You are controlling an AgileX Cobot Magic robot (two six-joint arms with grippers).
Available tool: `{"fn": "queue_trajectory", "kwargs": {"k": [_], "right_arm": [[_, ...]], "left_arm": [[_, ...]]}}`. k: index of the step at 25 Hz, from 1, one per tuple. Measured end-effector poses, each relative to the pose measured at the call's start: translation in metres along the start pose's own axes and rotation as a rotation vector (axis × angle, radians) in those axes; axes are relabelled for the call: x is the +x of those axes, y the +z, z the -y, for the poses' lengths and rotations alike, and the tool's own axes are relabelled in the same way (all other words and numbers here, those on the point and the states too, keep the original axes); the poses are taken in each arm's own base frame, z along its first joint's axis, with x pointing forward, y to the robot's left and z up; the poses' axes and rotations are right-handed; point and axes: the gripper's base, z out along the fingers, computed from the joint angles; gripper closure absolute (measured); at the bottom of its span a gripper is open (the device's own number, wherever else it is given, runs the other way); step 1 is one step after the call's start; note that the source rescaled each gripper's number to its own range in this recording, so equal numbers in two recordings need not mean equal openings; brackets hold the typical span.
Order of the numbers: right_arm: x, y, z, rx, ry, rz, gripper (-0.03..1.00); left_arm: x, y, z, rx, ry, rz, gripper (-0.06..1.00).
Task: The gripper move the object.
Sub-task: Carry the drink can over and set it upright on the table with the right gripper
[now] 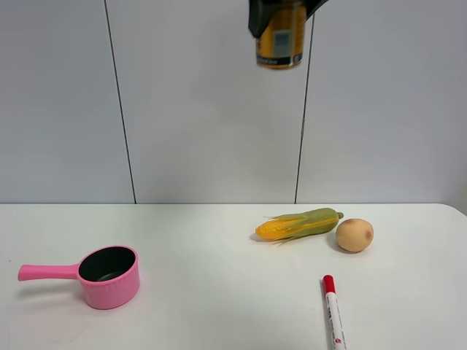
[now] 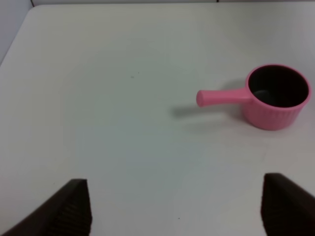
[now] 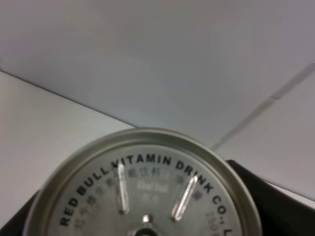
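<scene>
The gold-yellow drink can (image 1: 280, 42) hangs high above the table at the top of the exterior view, held in my black right gripper (image 1: 282, 18), which is shut on it. In the right wrist view the can's silver top (image 3: 145, 187) fills the lower picture, with black fingers (image 3: 266, 206) beside it. My left gripper (image 2: 177, 209) is open and empty above the white table; its two dark fingertips (image 2: 69, 209) show in the left wrist view. The left gripper is out of the exterior view.
On the white table (image 1: 219, 240) lie a pink saucepan (image 1: 102, 275) at the left, also in the left wrist view (image 2: 268, 96), a corn cob (image 1: 299, 224), a tan potato (image 1: 354, 235) and a red-capped marker (image 1: 333, 310) at the right front.
</scene>
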Motion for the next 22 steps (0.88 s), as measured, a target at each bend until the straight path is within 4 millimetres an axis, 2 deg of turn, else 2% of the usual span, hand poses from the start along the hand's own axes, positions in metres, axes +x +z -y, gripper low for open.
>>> {"fn": "queue_trajectory", "kwargs": {"k": [6,9,11,15,22], "right_arm": [[0.008,-0.1,0.034,0.086,0.074,0.033,0.97],[0.017,-0.134,0.046,0.133,0.093,0.081,0.97],[0.03,-0.149,0.051,0.157,0.11,0.083,0.97],[0.075,-0.161,0.054,0.205,0.192,0.019,0.97],[0.185,-0.142,0.047,0.224,0.41,-0.103,0.97]], "left_arm": [[0.0,0.0,0.0,0.0,0.0,0.0,-0.06],[0.0,0.0,0.0,0.0,0.0,0.0,-0.06],[0.0,0.0,0.0,0.0,0.0,0.0,-0.06],[0.0,0.0,0.0,0.0,0.0,0.0,-0.06],[0.0,0.0,0.0,0.0,0.0,0.0,-0.06]]}}
